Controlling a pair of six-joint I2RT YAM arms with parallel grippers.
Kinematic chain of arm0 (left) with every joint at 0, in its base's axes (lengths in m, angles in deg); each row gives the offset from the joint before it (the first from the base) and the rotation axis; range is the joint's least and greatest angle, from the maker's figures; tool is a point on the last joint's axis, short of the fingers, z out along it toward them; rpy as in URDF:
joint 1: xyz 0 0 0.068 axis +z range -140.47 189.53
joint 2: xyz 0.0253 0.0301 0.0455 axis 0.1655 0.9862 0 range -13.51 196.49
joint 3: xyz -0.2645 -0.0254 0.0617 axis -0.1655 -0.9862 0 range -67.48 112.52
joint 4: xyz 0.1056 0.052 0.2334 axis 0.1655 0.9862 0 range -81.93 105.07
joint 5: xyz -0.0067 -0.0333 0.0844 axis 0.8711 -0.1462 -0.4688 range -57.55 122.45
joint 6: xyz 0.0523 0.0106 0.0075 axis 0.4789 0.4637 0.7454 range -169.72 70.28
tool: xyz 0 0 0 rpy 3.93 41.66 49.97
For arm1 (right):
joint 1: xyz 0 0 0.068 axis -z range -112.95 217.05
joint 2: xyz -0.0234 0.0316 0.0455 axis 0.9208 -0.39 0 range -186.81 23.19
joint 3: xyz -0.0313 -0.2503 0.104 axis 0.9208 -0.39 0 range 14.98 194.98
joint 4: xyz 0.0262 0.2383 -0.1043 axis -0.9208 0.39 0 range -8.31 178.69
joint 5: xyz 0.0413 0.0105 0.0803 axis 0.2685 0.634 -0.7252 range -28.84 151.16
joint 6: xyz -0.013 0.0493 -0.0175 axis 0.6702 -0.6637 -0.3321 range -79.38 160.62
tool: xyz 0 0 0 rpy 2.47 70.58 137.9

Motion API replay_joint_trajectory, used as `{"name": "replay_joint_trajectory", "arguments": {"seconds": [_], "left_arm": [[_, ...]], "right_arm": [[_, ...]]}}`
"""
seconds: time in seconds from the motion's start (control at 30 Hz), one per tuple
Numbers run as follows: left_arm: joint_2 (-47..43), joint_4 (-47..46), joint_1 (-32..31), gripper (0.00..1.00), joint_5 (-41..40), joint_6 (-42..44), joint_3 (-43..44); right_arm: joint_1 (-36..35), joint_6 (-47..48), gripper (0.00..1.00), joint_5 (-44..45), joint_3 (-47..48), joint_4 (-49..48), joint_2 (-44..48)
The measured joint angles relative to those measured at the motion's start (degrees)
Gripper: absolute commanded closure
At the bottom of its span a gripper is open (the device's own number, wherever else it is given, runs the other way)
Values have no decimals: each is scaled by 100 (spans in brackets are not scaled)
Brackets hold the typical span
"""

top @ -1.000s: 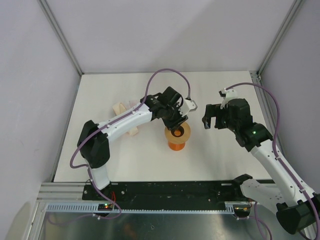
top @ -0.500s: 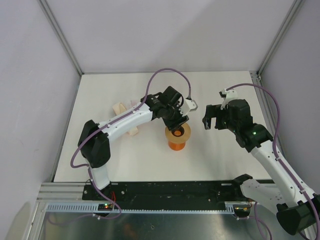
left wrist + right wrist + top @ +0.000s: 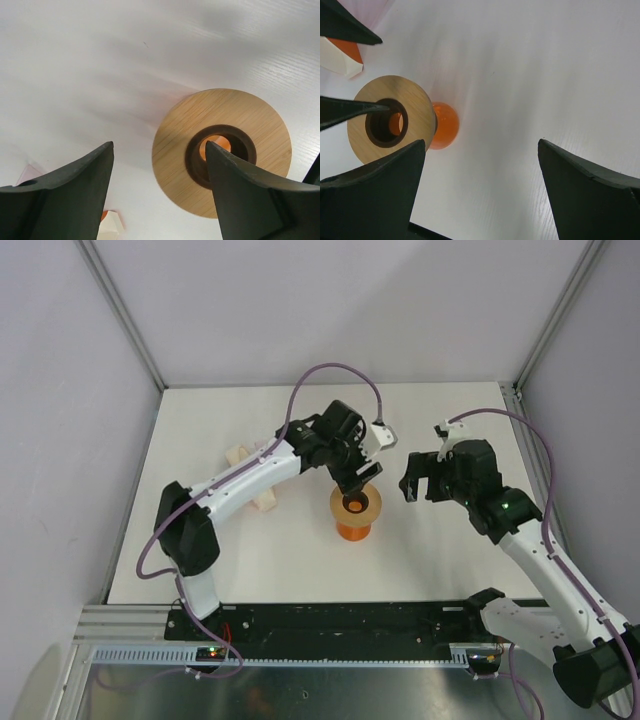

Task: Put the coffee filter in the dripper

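Neither gripper held anything. The left gripper hung with its fingers spread just above a wooden ring, which sat on top of an orange cup. The right gripper hung beside that cup over the bare table, also wide apart and empty.

The task looked unfinished, or at least could not be confirmed. No coffee filter could be seen sitting in a dripper, and no single paper cone lay in the open. What seemed left was to find the filter, pick it up and seat it.

Much was hidden. The left arm covered most of the cream stack of filters in the overhead view. The wrist views caught only a pinkish see-through patch and a white corner backed with orange, just beside the ring. These may have been the dripper and the filter, but both were cut off too much to tell
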Motion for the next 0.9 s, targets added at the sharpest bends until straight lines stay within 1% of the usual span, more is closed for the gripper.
{"name": "replay_joint_trajectory", "arguments": {"seconds": [0.1, 0.2, 0.33, 0.4, 0.5, 0.53, 0.57, 0.63, 0.7, 0.77, 0.9], "left_arm": [[-105, 11, 140, 20, 4, -4, 85], [-304, 24, 509, 20, -2, -61, 260], [-404, -20, 1346, 21, -22, -280, 730], [-367, -52, 1864, 22, -85, -487, 970], [-103, -129, 2535, 24, -317, -892, 1381], [254, -249, 2883, 25, -546, -1150, 1631], [278, -258, 2900, 27, -564, -1167, 1637], [647, -229, 3014, 31, -726, -1246, 1799], [1001, -278, 3053, 33, -741, -1255, 1880], [1213, -256, 3073, 33, -531, -1191, 1790], [1193, -177, 3080, 33, 72, -796, 1266]], "right_arm": [[-2, -2, 1, -44, -26, -13, -11], [-4, -2, 1, -74, -37, -57, -11], [-4, 0, 1, -87, -37, -125, -15], [-4, 0, 1, -96, -37, -138, -37], [-4, 2, 1, -101, -37, -153, -122], [-4, 2, 1, -101, -37, -155, -197], [-4, 4, 1, -101, -37, -157, -201], [-7, 9, 1, -98, -37, -153, -236], [-13, 24, 1, -96, -50, -151, -238], [-15, 50, 1, -85, -83, -164, -236], [-15, 153, 1, -37, -286, -166, -205]]}}
